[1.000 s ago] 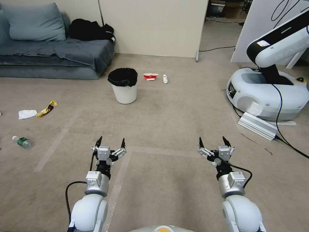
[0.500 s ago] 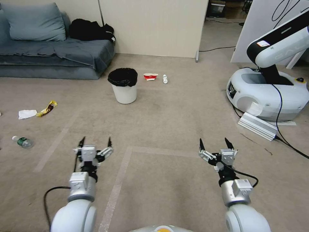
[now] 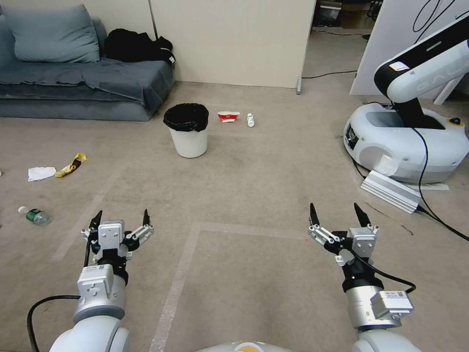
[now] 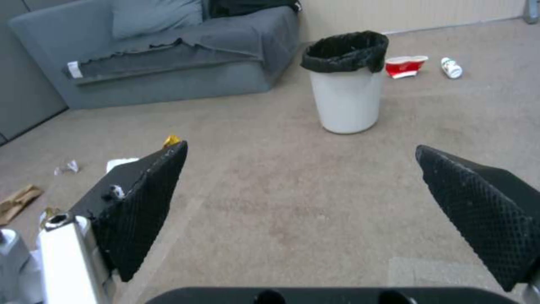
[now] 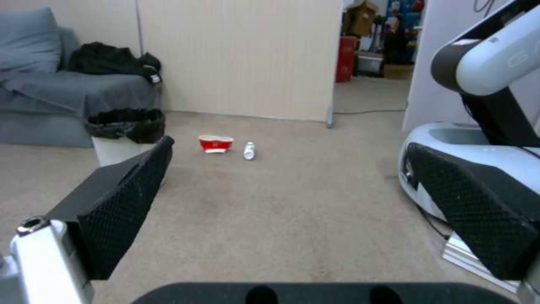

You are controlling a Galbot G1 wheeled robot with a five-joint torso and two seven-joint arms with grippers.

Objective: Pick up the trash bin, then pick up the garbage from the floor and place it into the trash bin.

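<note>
Left edge, mid-frame: white tissue (image 3: pixel 41 173), yellow wrapper (image 3: pixel 72 164), green-labelled bottle (image 3: pixel 35 215). Upper centre: trash bin (image 3: pixel 187 130) upright on carpet, red carton (image 3: pixel 228 116) and white bottle (image 3: pixel 250 119) beside it. Second robot (image 3: pixel 408 132) far right. Lower frame: left gripper (image 3: pixel 120 218) and right gripper (image 3: pixel 337 214) extended forward, fingers spread, empty.

You're looking at a beige carpet (image 3: pixel 254 195) crossed by pale tape lines (image 3: pixel 176 283). A grey sofa (image 3: pixel 83 83) with a cushion (image 3: pixel 51 34) stands far left against a cream partition wall (image 3: pixel 234 39), dark clothing (image 3: pixel 137 46) heaped on it.
</note>
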